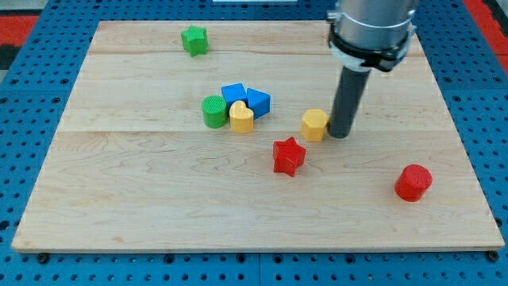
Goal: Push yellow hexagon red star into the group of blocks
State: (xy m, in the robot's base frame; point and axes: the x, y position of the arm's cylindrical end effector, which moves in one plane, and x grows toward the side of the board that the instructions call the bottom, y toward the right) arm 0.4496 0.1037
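The yellow hexagon (pixel 314 125) sits right of the board's middle. My tip (pixel 340 134) stands right beside it, touching or nearly touching its right side. The red star (pixel 288 156) lies just below and left of the hexagon, apart from it. The group lies to the view's left of the hexagon: a green cylinder (pixel 213 111), a blue cube (pixel 233 94), a blue triangular block (pixel 258 102) and a yellow rounded block (pixel 241 117), all packed together.
A green star (pixel 194 40) lies alone near the top edge of the wooden board (pixel 119 199). A red cylinder (pixel 413 182) sits at the lower right. The arm's body (pixel 371 28) hangs over the board's top right.
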